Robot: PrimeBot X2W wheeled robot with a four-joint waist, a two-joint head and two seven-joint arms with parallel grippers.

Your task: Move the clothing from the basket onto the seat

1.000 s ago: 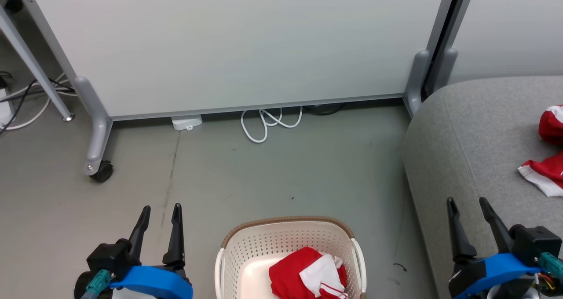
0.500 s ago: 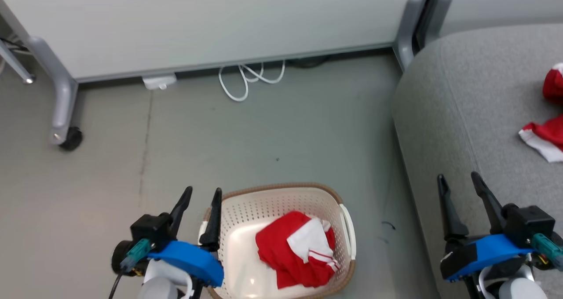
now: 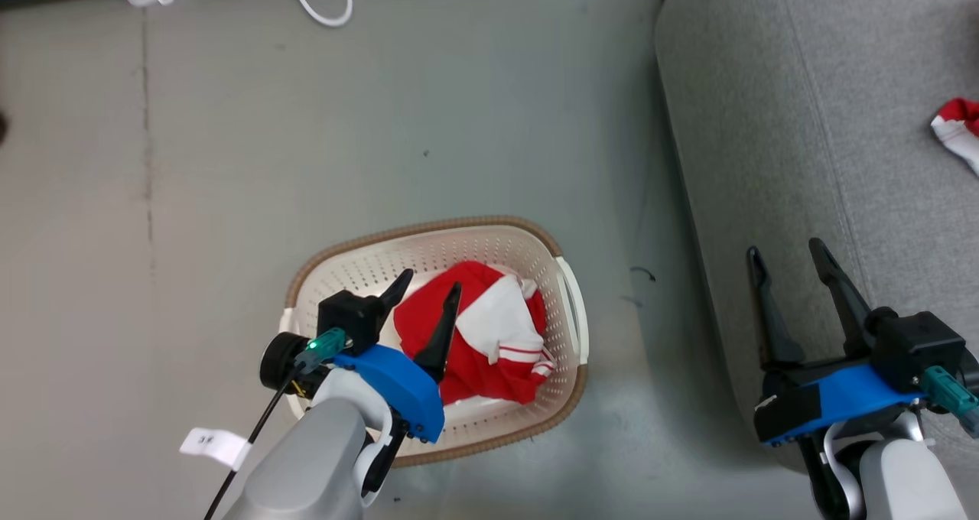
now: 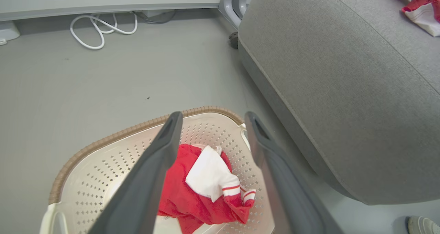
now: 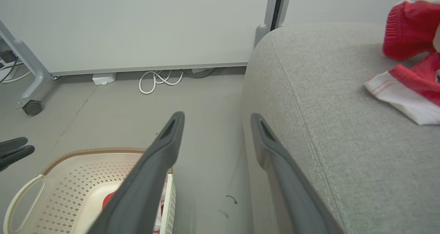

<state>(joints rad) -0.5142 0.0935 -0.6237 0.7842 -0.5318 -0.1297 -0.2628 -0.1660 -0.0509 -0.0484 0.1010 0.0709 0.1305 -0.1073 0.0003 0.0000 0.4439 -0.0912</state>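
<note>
The cream basket (image 3: pixel 428 229) stands on the grey floor, with a crumpled red and white piece of clothing (image 3: pixel 497 336) inside it. My left gripper (image 3: pixel 430 281) hangs open over the basket's left half, above the garment and apart from it. The left wrist view shows the clothing (image 4: pixel 202 185) between and beyond the spread fingers of that gripper (image 4: pixel 213 115). My right gripper (image 3: pixel 785 248) is open and empty over the front edge of the grey seat (image 3: pixel 803 84). Another red and white garment (image 5: pixel 409 86) lies on the seat, further right.
A white cable (image 3: pixel 329 0) loops on the floor at the foot of a pale partition (image 5: pixel 137 27), which stands on a castor (image 5: pixel 32 107). A white tag (image 3: pixel 206 443) hangs by my left arm's cable. Bare floor separates basket and seat.
The head camera has tilted down. My left gripper has swung right from beside the basket to above the clothing in it, still open. The right gripper has moved down a little.
</note>
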